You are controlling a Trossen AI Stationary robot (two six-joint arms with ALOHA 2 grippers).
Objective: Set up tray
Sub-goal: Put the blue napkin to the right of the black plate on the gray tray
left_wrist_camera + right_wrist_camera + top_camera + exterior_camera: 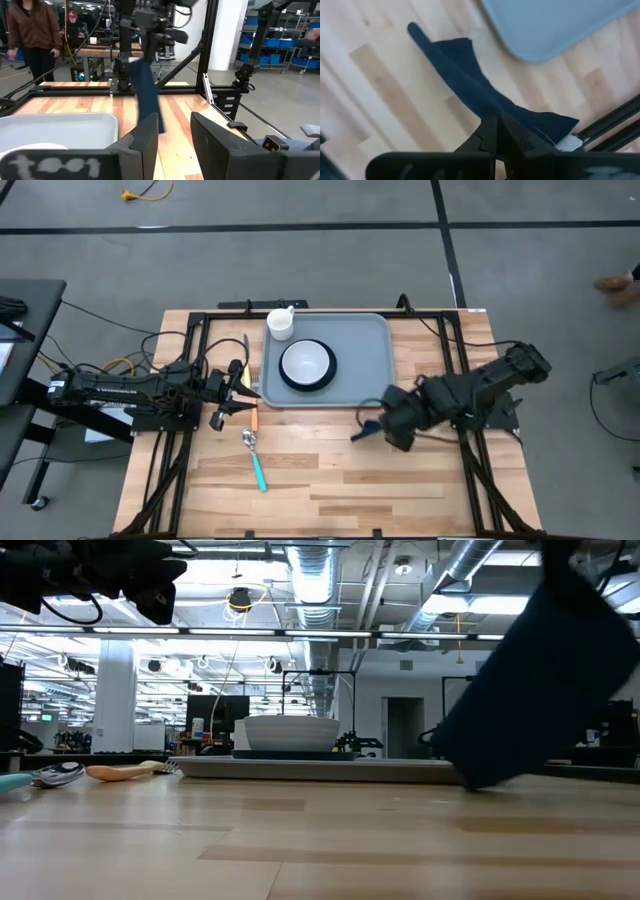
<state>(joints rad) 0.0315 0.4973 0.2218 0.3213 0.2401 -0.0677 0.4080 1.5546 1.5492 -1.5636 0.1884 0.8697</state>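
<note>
The grey-blue tray point(360, 345) lies at the table's middle, toward the far side, carrying a dark plate with a white bowl point(306, 365) and a white cup point(281, 323). My right gripper point(404, 413) hovers just off the tray's near right corner, shut on a dark navy napkin point(455, 65), which also shows in the low view point(540, 680) and the left wrist view point(147, 95). My left gripper point(232, 405) is open and empty beside the tray's left edge, its fingers point(145, 140) spread above the wood. An orange fork point(254, 418) and a teal-handled spoon point(257, 462) lie on the table near it. My right gripper pinches the napkin between its two fingers at an upper edge point(512, 112), coming from above. The cloth hangs slack below the fingers in a long fold. Its lowest corner point(480, 778) is close to the table; whether it touches I cannot tell.
Bare wood stretches across the table's near half point(330, 490). Black frame rails point(455, 350) run along both sides of the table. A person in a brown top point(32, 35) stands in the room beyond the table.
</note>
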